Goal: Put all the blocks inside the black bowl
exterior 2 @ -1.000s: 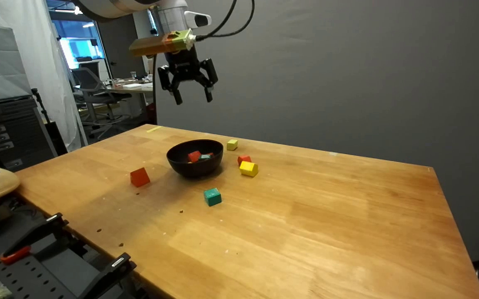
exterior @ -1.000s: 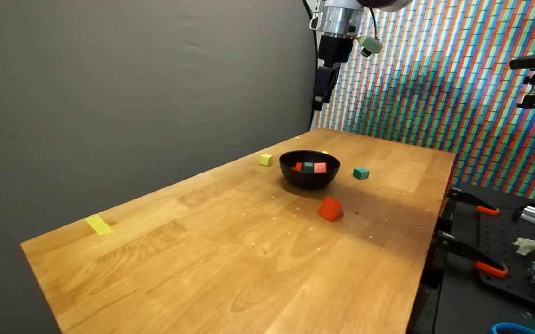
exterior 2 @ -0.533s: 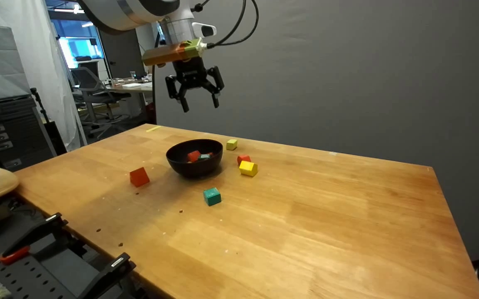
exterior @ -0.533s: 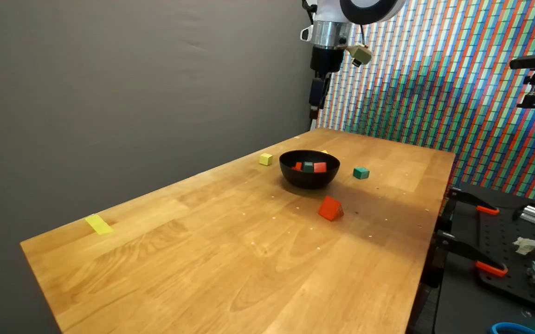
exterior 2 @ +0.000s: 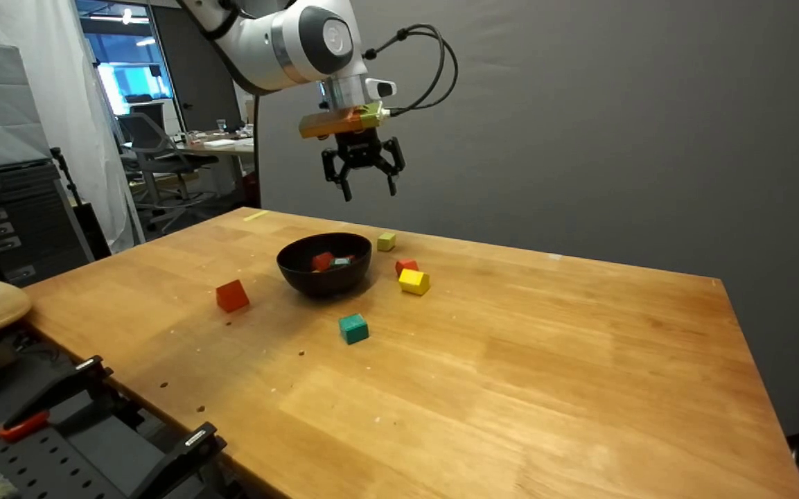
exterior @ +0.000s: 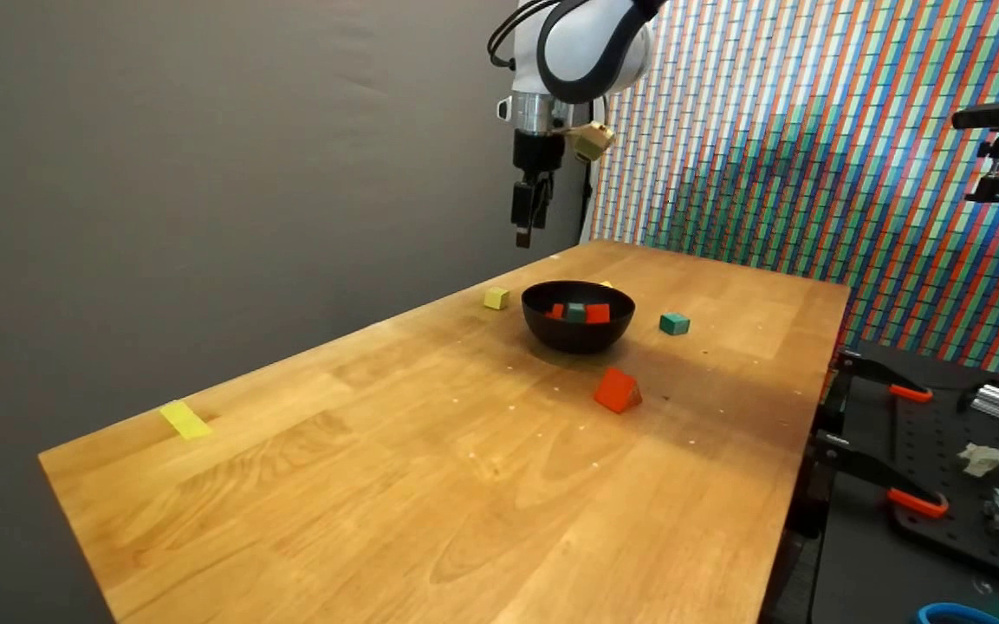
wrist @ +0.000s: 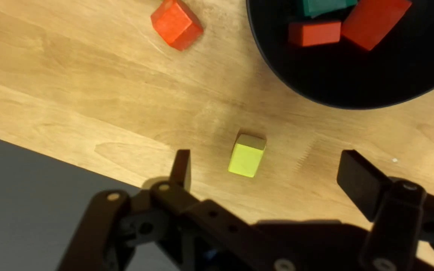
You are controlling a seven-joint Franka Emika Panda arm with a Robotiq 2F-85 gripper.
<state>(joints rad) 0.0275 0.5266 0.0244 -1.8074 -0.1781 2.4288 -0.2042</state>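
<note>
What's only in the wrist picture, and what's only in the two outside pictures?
Only the wrist view: nothing extra, just the small boxy yellow block from overhead, framed by the open black gripper.

Only the exterior views: the loose boxy green block, red triangular block, flat yellow strip and white arm.

Shared: that yellow block, the gripper, wooden table, and round black bowl holding red blocks and another green block.
</note>
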